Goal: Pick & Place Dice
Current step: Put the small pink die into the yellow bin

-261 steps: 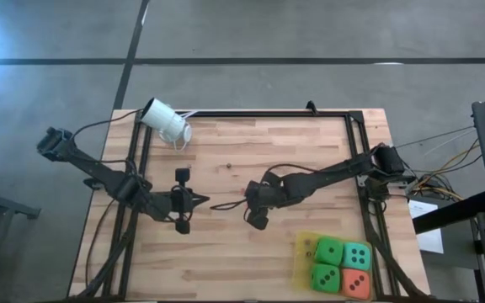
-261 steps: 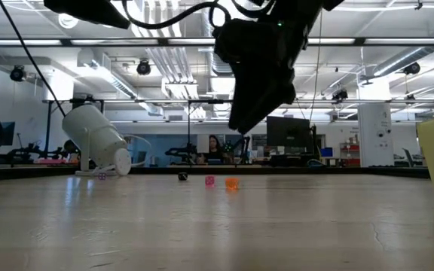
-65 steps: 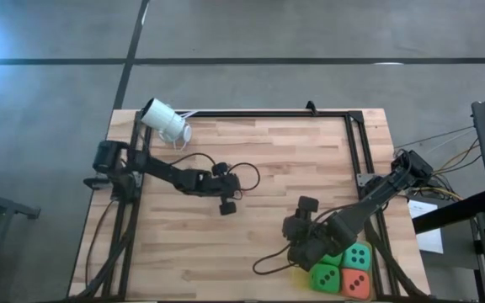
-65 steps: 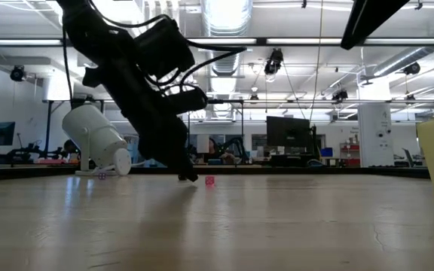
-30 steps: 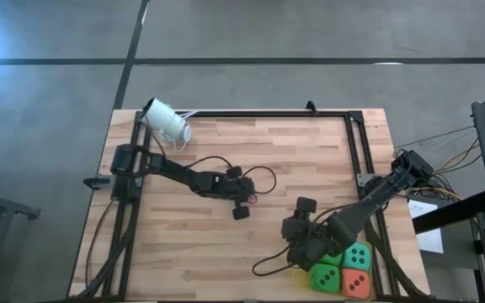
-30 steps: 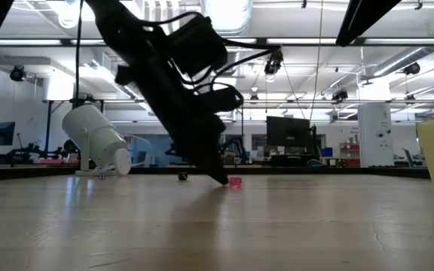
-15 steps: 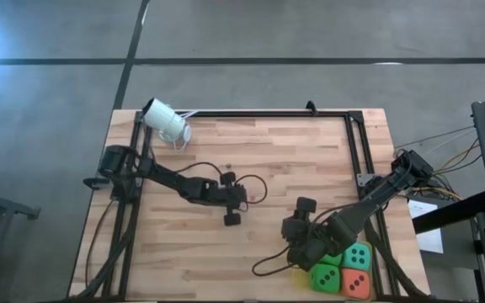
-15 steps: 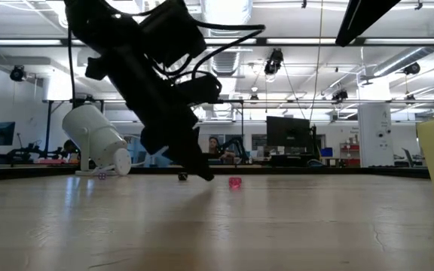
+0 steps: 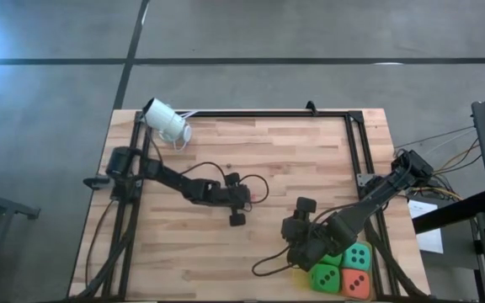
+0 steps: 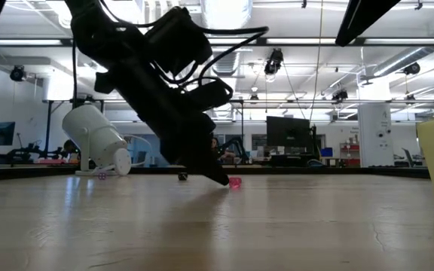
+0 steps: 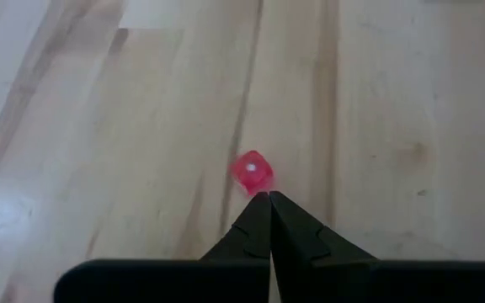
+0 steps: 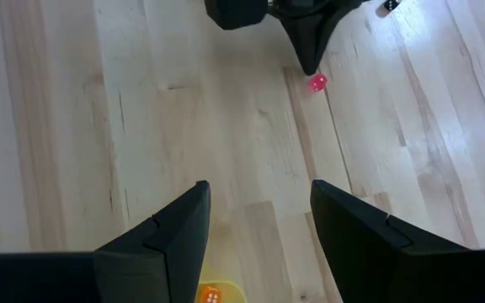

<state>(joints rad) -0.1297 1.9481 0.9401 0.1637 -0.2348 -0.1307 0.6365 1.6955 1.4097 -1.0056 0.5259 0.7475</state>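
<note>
Nudging along the worktop (image 9: 226, 252), the left gripper (image 11: 269, 199), jaws pressed together, touches a tiny pink die (image 11: 253, 171). Right gripper (image 12: 258, 210), jaws apart and empty, hangs over the four dice (image 9: 344, 266) in the yellow tray (image 12: 211, 293). Next it probably needs opening to pinch.

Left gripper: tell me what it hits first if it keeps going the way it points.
Most likely the small pink die, lying on the table right at the tips of the shut left gripper. Whether they already touch is unclear.
</note>
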